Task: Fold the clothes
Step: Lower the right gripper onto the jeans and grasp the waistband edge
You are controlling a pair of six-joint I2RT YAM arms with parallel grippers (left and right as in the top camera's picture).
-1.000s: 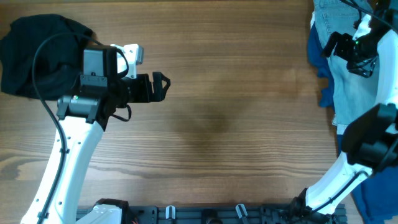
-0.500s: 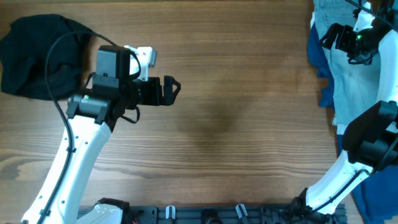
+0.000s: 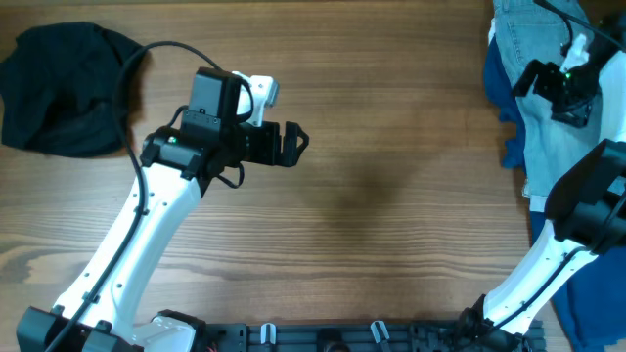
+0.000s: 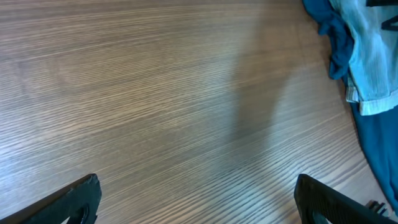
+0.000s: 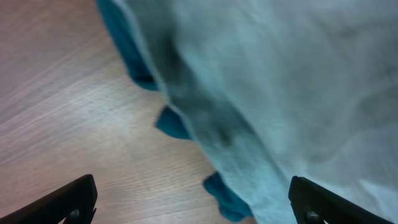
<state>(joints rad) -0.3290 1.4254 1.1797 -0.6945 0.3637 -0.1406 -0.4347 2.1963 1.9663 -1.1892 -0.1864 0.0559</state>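
Overhead: pale-blue denim shorts (image 3: pixel 553 147) along right edge of table (image 3: pixel 391 196), lying over dark-blue garment (image 3: pixel 497 83); black garment (image 3: pixel 59 88) at far left. Left gripper (image 3: pixel 298 144) over bare wood, jaws spread wide, empty. Right gripper (image 3: pixel 528 78) above shorts, jaws fully apart, gripping nothing.

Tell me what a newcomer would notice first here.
The pale-blue denim shorts lie heaped on a dark-blue garment at the right edge of the table, with the open right gripper above them. Next come the black garment at far left and the open left gripper over bare wood.
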